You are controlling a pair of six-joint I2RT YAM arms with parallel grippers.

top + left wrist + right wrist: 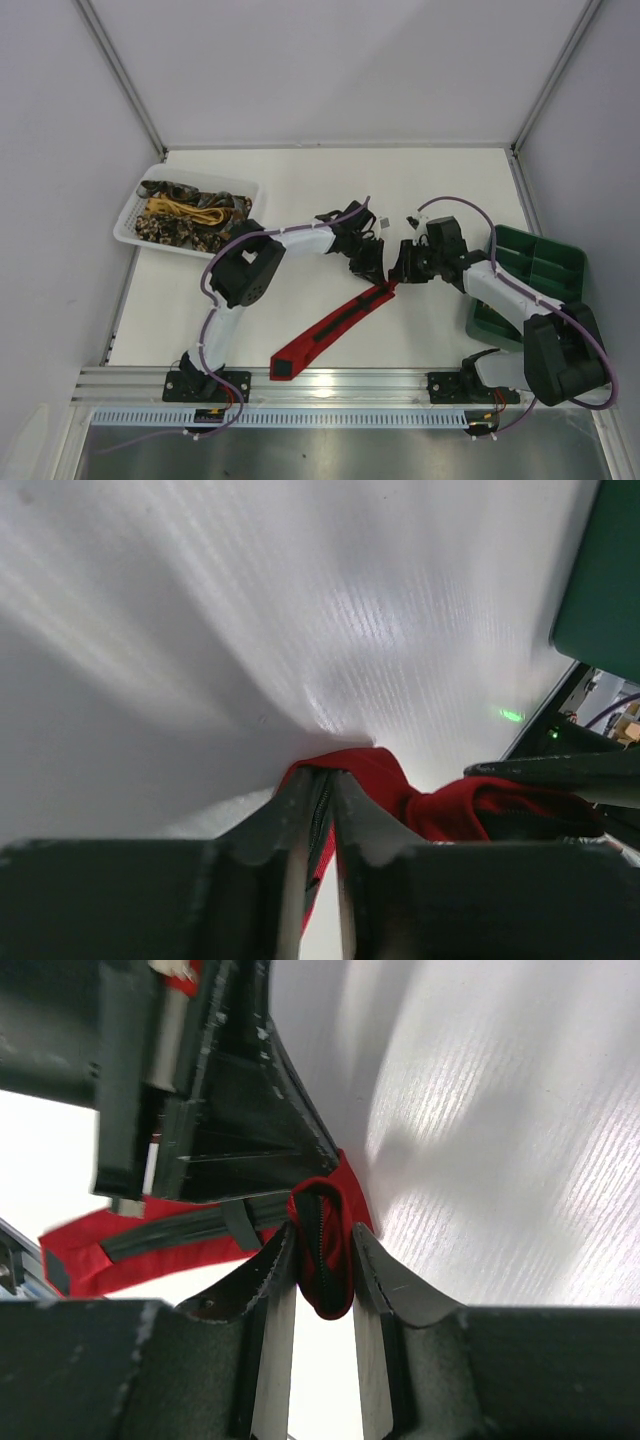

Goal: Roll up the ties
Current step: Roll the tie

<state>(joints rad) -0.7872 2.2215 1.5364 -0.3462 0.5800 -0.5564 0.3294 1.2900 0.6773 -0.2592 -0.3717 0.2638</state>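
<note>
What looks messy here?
The red tie lies slanted, dark backing up, its far end scrunched into a fold between the left pincer and right pincer. The other ties are a tangled heap in the white basket.

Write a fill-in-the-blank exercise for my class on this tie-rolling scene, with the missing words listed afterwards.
1. The left gripper and the right gripper both pinch one end of the plain ___ tie.
2. The other ties lie heaped in the white mesh ___.
3. The green tray stands on the robot's ___ side.
Missing words: red; basket; right.
</note>
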